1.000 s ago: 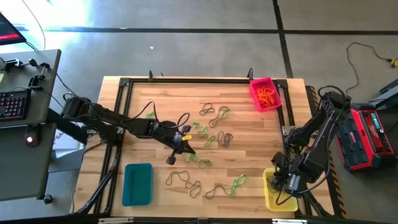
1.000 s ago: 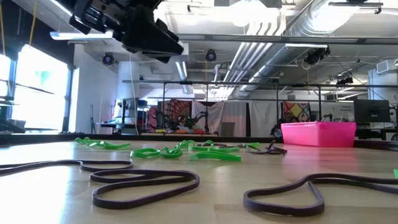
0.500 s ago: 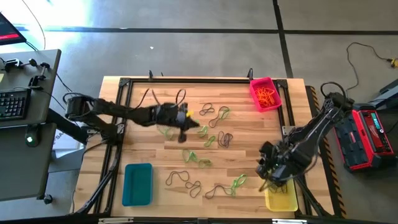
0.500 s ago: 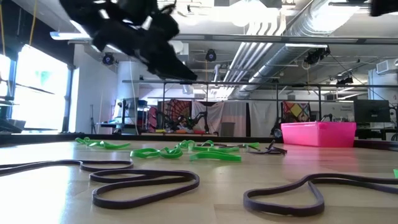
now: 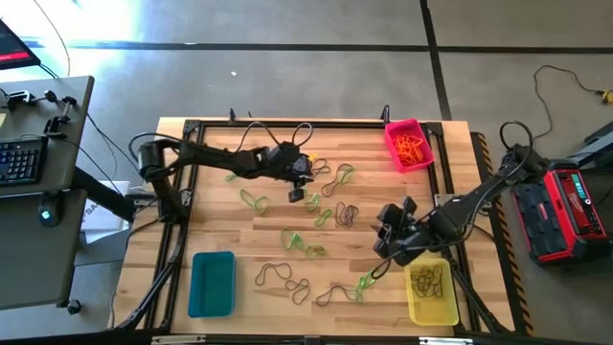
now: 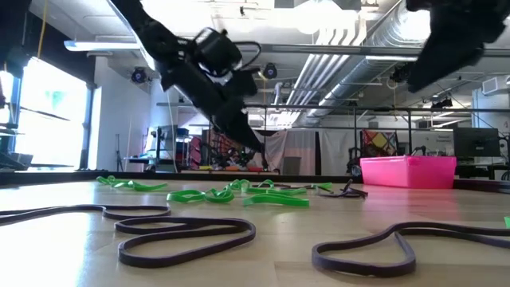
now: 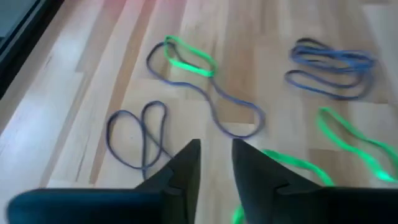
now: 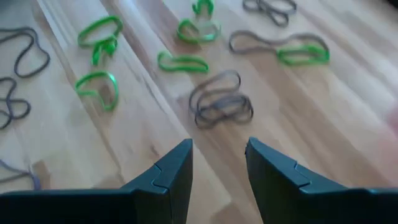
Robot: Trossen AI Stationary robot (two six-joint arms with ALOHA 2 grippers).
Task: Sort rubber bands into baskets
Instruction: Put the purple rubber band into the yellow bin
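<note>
Left claw [image 5: 296, 188] hangs released and empty over your green and dark rubber bands [image 5: 326, 213] mid-bench. Your right claw [image 5: 384, 230], also released, hovers beside the yellow basket [image 5: 433, 299]; pink basket [image 5: 409, 143] and teal basket [image 5: 212, 283] sit apart.

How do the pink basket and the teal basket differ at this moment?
The pink basket sits at the table's far right corner; the teal basket sits near the front left. The pink basket holds a pile of orange rubber bands; the teal basket looks empty. Both are small rectangular trays with low walls, and neither claw is at either one.
</note>
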